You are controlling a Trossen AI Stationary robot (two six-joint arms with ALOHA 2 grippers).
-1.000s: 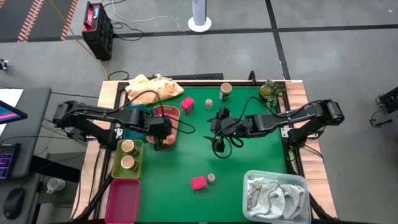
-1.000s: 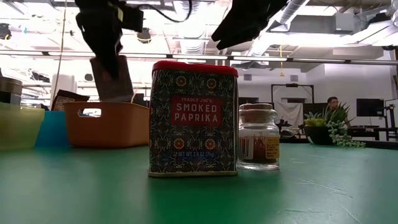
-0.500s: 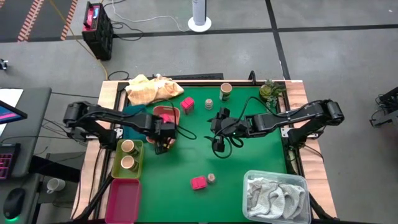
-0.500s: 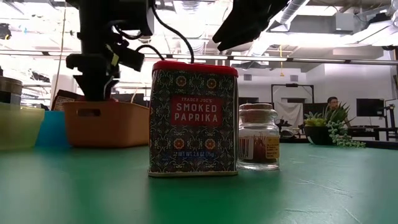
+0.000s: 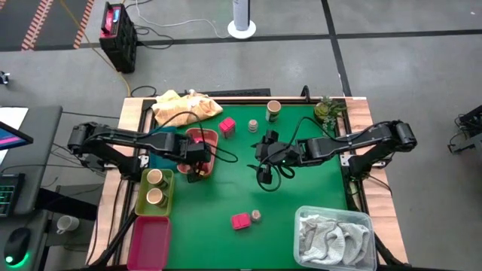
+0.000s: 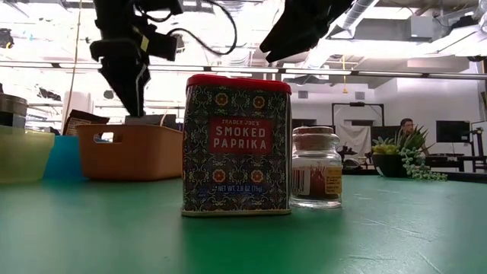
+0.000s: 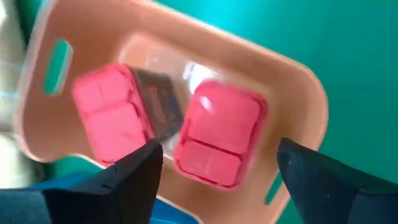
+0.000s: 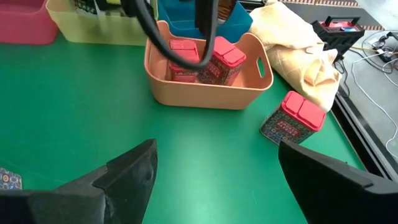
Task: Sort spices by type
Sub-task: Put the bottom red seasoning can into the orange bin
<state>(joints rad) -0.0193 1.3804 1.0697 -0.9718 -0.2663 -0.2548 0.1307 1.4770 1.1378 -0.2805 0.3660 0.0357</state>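
Paprika tins point(image 6: 237, 145) were the spices in play: squat square tins with red two-flap lids and dark patterned sides. Nearest the low camera one stood upright on the green table point(image 5: 301, 188), just beside a small cork-topped jar point(image 6: 316, 167). Farther back, two more tins point(image 7: 217, 134) sat side by side in the salmon tray point(image 7: 292, 87), one leaning a little against the other. The left gripper point(image 7: 217, 171) hung directly above them, fingers spread and holding nothing. It looked like a release just made, so the sound move would be a straight lift clear of the tray before any swing, lest a finger clip a lid and tip a tin. Another tin point(image 8: 292, 127) stood upright on the table near the yellow cloth point(image 8: 298, 50), and would want a grip across its flat sides. The right gripper point(image 8: 214, 180) waited mid-table, open and empty. Beyond, two tan cups point(image 5: 155, 187) stood in the lime tray point(image 5: 167, 203).
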